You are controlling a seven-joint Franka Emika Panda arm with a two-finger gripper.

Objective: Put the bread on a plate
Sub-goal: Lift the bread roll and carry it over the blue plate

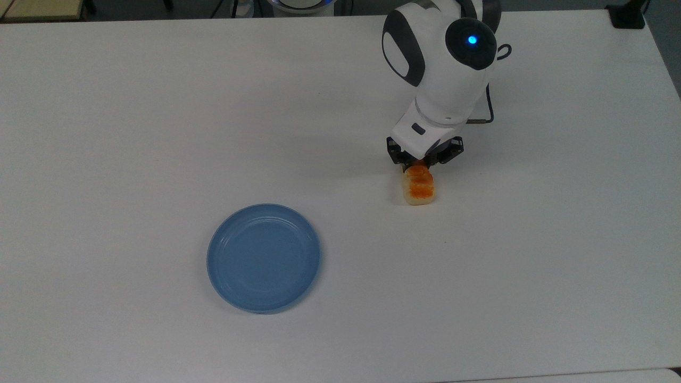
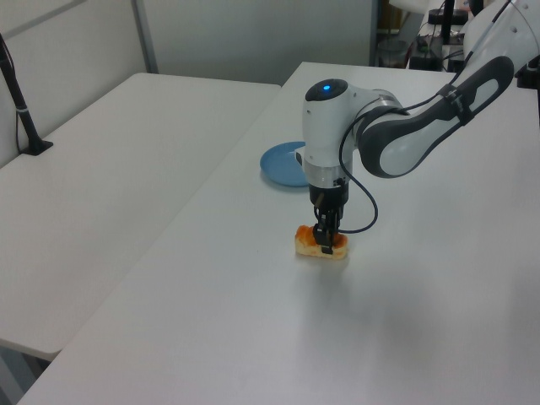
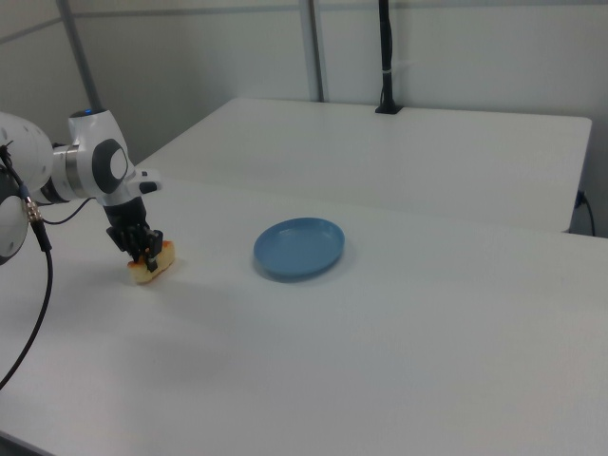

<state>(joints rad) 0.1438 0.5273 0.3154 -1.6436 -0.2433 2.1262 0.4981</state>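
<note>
The bread [image 1: 420, 189], a small loaf with an orange-brown top, lies on the white table [image 1: 159, 106] right of centre in the top view. My gripper [image 1: 423, 159] is lowered over its far end, closing, with a finger on each side. In the left view the gripper [image 2: 325, 243] straddles the middle of the bread [image 2: 305, 245]. The right view shows the gripper [image 3: 145, 255] down on the bread [image 3: 163, 256] at the right view's left. The blue plate [image 1: 263, 258] sits bare, well apart to the top view's lower left; it also appears as plate [image 2: 283, 164] and plate [image 3: 297, 247].
A black cable [image 1: 492, 101] loops off the arm's wrist. A second white table [image 2: 126, 160] adjoins on the left view's left, with a black post [image 2: 21, 110] clamped to it. Bare tabletop lies between bread and plate.
</note>
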